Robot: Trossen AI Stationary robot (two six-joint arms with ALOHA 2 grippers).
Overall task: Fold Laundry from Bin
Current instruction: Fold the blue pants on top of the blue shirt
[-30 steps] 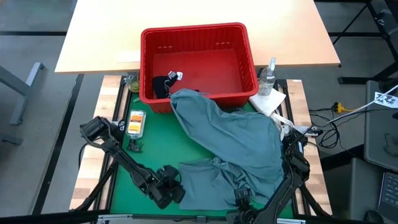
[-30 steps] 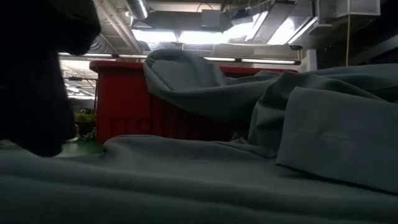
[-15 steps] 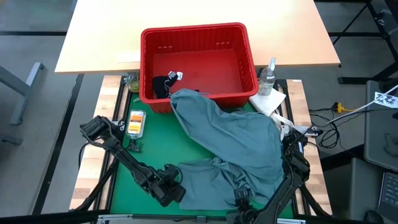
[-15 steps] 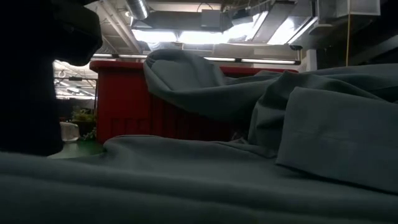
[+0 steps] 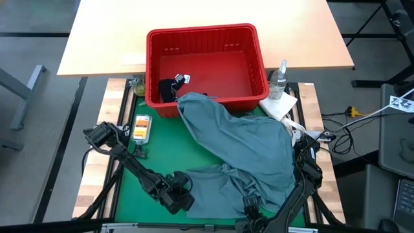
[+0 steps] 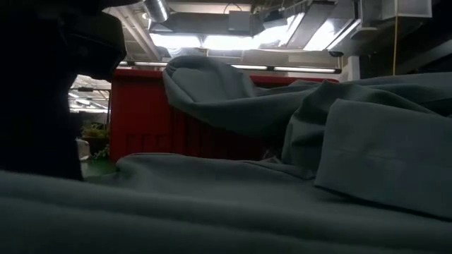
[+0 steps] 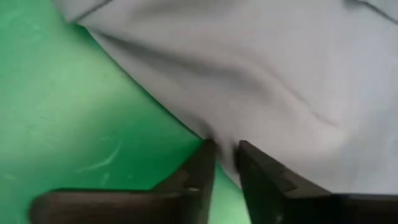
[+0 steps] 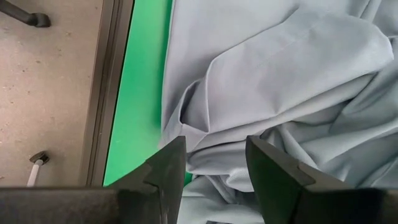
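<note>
The large grey-blue garment point(image 5: 246, 142) hangs by its far end over the near rim of the red bin point(image 5: 204, 31) and spreads across the green mat point(image 5: 155, 155). A dark navy garment point(image 5: 169, 87) lies inside the bin at its left. My left gripper point(image 5: 186, 194) is at the grey-blue garment's near left edge, its fingers drawn close together on that edge. My right gripper point(image 8: 216, 162) hovers open over the garment's near right part point(image 8: 280, 74), touching nothing. In the low view the garment point(image 6: 282, 204) fills the foreground before the bin point(image 6: 141, 120). My left gripper point(image 7: 225, 155) has the grey-blue garment's near left edge point(image 7: 217, 134) in the narrow gap between its two fingertips. The fingers slant down onto it from the table's left. How many layers are in the gap I cannot tell. The cloth there lies slack on the mat.
A clear spray bottle point(image 5: 279, 79) and a white paper towel point(image 5: 279, 105) stand right of the bin. A small orange-and-white pack point(image 5: 141, 127) lies at the mat's left edge. Bare green mat shows left of the garment. A wooden table point(image 5: 207, 13) lies beyond the bin.
My left gripper has sunk a little and edged toward the grey-blue garment's near left edge. The garment and my right gripper have kept still.
</note>
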